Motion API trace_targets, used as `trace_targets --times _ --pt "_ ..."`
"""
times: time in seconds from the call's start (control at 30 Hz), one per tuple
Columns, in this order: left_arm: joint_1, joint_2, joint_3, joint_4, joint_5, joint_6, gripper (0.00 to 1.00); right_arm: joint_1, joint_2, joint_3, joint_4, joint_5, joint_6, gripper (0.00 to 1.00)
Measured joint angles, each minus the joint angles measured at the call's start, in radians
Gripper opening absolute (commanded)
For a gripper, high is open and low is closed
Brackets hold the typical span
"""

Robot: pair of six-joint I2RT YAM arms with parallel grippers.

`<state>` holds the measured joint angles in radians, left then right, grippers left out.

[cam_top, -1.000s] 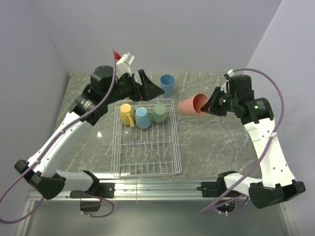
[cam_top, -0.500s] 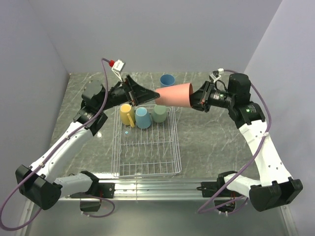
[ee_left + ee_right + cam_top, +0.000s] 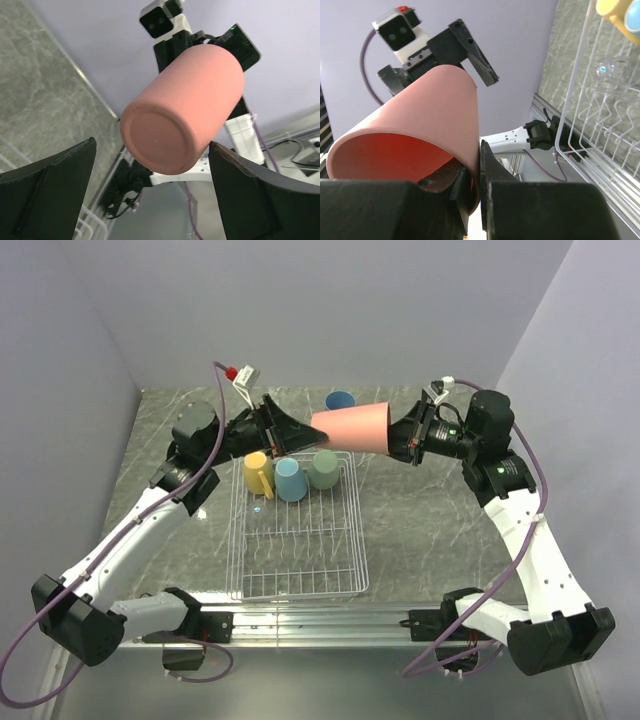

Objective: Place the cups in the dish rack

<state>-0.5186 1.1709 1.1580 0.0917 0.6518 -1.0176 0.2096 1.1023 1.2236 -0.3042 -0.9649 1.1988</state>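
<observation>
Tumbler point(image 3: 352, 428), salmon-pink, hides most of blue cup point(image 3: 340, 398).

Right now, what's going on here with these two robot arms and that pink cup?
The right gripper is shut on the rim of a salmon-pink plastic tumbler, holding it sideways in the air above the far edge of the white wire dish rack. The left gripper is open, with its fingers either side of the tumbler's base: it looks like a handover. A yellow mug, a light-blue cup and a green tumbler sit in the rack. A blue tumbler stands on the table behind.
</observation>
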Motion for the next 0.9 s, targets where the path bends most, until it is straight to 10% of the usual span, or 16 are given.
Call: trace_targets --times 0.53,0.9 --pt "0.005 0.021 -0.129 0.466 0.085 -0.262 0.98 0.001 -0.017 -0.1 0.199 -0.058 0.121 0.0" --pt "0.0 0.06 -0.105 0.388 0.096 -0.23 0.9 0.02 -0.032 -0.159 0.268 -0.056 0.166 0.0"
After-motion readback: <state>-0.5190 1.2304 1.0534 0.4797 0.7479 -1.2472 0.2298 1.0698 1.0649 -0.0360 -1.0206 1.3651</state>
